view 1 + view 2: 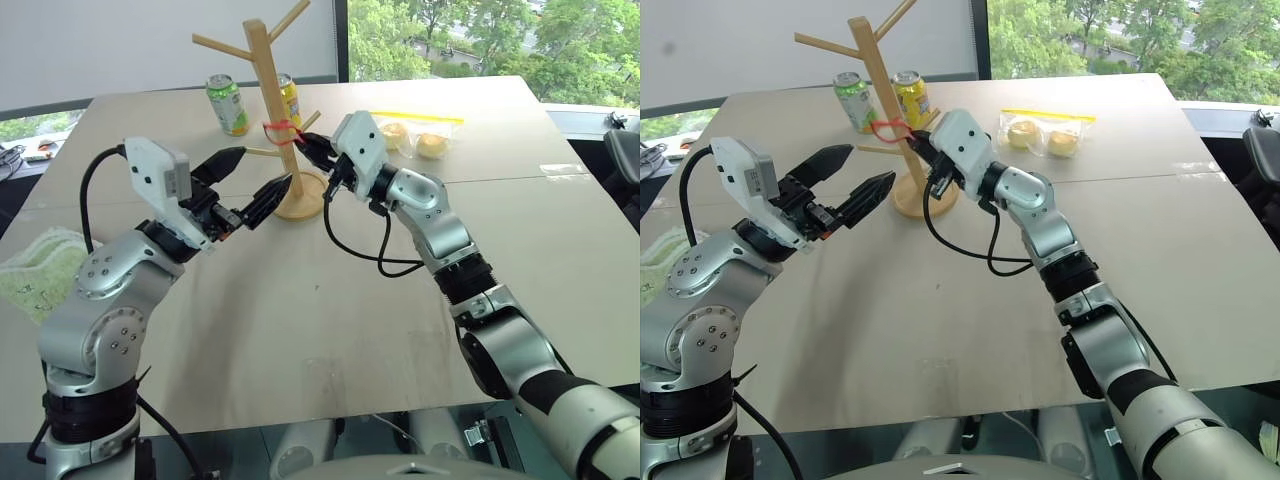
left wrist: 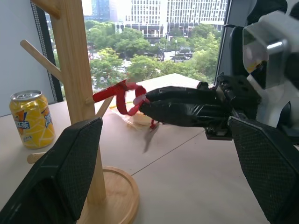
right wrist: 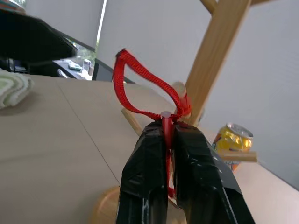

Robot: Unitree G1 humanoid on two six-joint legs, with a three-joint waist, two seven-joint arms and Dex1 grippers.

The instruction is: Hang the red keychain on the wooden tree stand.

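Right pincer clenched on red keychain against wooden tree stand, left pincer spread beside base

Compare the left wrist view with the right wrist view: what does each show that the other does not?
Left wrist view alone: the small silver key hanging below the strap, and the open left end effector. Right wrist view alone: a pale green cloth on the table. Both: the right end effector shut on the red keychain, the wooden tree stand and the yellow can.
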